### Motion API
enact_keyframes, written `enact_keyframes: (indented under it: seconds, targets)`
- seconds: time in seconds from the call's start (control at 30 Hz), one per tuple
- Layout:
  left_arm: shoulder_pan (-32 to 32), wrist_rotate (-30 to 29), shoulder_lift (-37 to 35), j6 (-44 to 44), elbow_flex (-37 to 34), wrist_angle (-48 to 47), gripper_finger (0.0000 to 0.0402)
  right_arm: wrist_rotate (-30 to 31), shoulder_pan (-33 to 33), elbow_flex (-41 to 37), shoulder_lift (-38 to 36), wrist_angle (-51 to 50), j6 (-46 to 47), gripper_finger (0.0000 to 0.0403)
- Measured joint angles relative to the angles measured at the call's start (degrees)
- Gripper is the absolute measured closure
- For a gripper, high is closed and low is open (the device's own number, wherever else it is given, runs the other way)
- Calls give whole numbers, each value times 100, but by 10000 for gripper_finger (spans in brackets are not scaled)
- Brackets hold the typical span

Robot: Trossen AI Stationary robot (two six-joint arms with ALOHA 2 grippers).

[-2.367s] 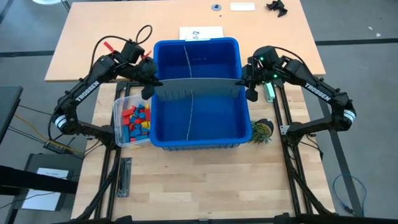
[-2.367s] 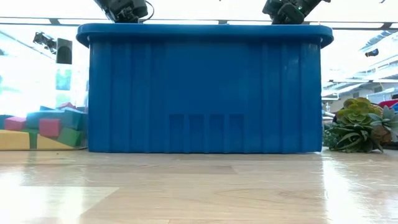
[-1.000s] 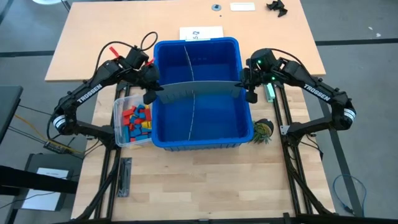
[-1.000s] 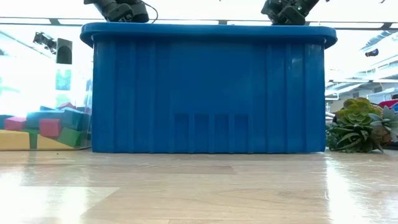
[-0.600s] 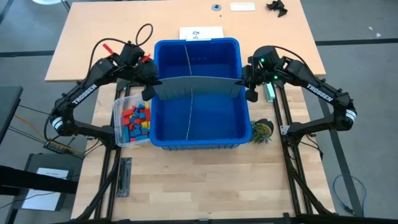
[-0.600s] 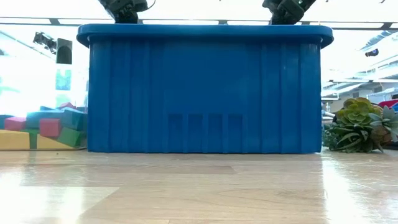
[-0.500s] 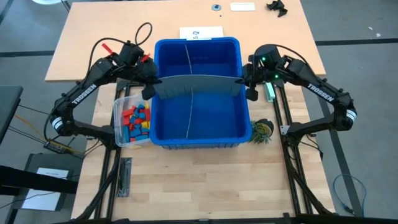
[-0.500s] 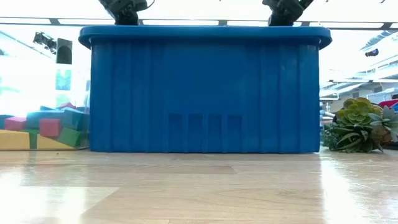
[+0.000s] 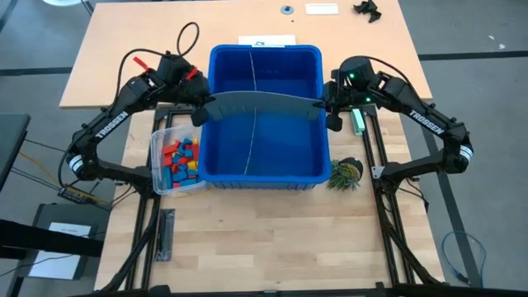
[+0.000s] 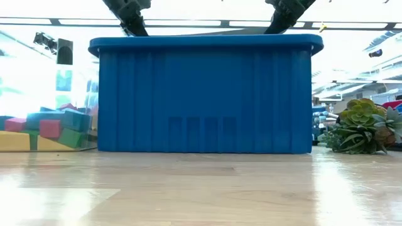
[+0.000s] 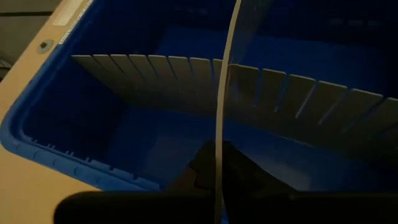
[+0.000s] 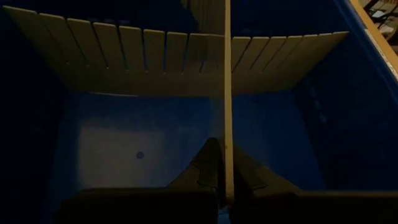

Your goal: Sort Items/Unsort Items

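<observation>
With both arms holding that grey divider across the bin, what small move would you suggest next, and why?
Probably lower it evenly. The left gripper and right gripper each pinch one end of the grey divider, which bows above the blue bin and is not yet seated.

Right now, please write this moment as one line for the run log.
left end effector: shut on grey divider sheet | right end effector: shut on same sheet | sheet: bowed across blue bin | blocks: in clear tub
</observation>
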Motion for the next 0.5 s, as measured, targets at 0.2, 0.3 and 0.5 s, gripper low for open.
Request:
enact_keyframes:
  seconds: [0.2, 0.3, 0.5]
  targets:
    - [0, 140, 0, 10, 16, -241, 386, -42, 20, 0, 0, -89, -2, 396]
    - [0, 169, 0, 17, 20, -308, 386, -96, 21, 2, 0, -146, 0, 396]
    - [-2, 166, 0, 263, 22, -389, 386, -122, 76, -24, 0, -223, -4, 396]
